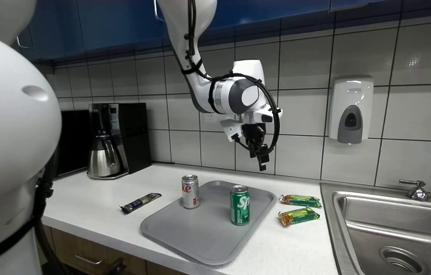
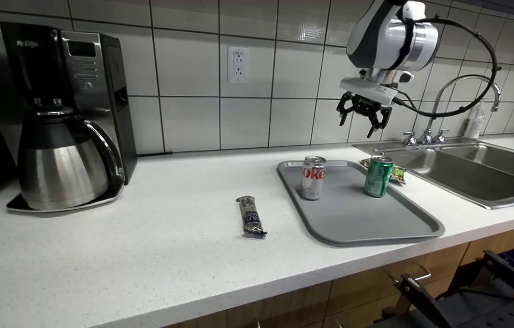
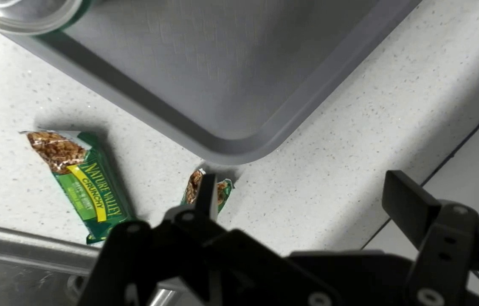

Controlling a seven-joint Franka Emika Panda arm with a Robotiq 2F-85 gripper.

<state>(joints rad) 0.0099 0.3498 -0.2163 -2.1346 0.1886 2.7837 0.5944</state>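
Note:
My gripper (image 2: pixel 356 129) hangs open above the back of the counter, near the tiled wall, with nothing between its fingers. In the wrist view the gripper (image 3: pixel 306 195) has its jaws wide apart. Its left finger partly hides a green granola bar (image 3: pixel 190 187) lying below. Another green bar (image 3: pixel 91 187) rests beside the sink. A grey tray (image 1: pixel 185 236) carries an upright silver Coke can (image 1: pixel 190 193) and an upright green Sprite can (image 1: pixel 240 206), both apart from the gripper. On the tray's opposite side lies a dark-wrapped nut bar (image 2: pixel 251 216).
A coffee maker with a steel carafe (image 2: pixel 63 168) stands at the counter's far end. The metal sink (image 1: pixel 402 229) borders the granola bars, with a faucet (image 2: pixel 439 100) behind it. A soap dispenser (image 1: pixel 352 109) is fixed to the wall. Blue cabinets (image 1: pixel 116 23) hang overhead.

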